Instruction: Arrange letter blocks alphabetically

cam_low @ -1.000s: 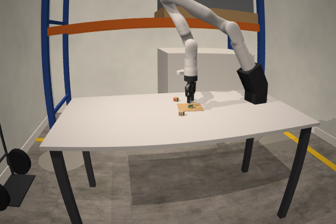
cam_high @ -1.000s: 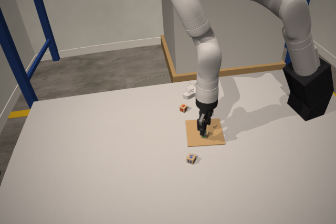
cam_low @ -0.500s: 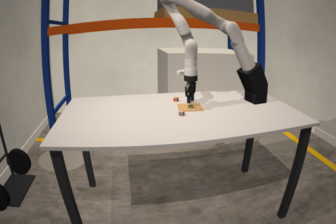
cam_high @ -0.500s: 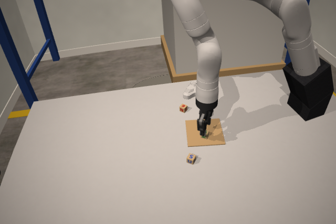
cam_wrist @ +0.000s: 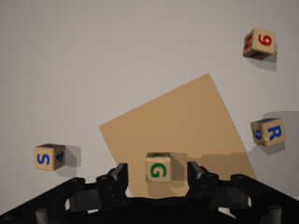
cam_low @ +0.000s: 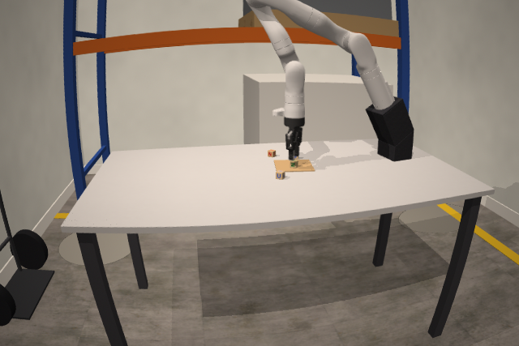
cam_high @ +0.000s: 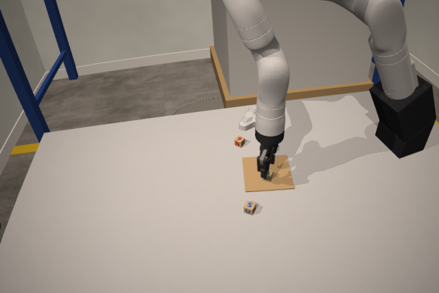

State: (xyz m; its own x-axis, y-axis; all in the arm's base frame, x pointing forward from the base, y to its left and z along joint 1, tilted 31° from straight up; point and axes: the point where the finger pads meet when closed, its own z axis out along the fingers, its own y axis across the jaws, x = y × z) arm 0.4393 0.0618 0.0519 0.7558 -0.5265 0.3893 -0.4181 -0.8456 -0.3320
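Wrist view, reading across from the mat (cam_wrist: 181,112): out to its left, well off the mat on the table (cam_high: 141,193), sits the S block (cam_wrist: 49,157), S on top, flat. On the mat itself, near the middle, there's the G block (cam_wrist: 159,170), G on top and lying flat. The gripper (cam_low: 293,152) is right over it, 1 finger (cam_wrist: 118,181) on each side with a sliver of daylight between pad and block. It's released, gripping nothing, and the exterior view shows the fingertips just above the block, not around it. Moving right of the mat, the R block (cam_wrist: 269,133) is just beside the mat's right edge, off it, R on top. Farther up and to the right, well apart from the mat, is the 9 block (cam_wrist: 260,44), a red 9 on top. So 1 lettered block is on the mat and 2 are off it.
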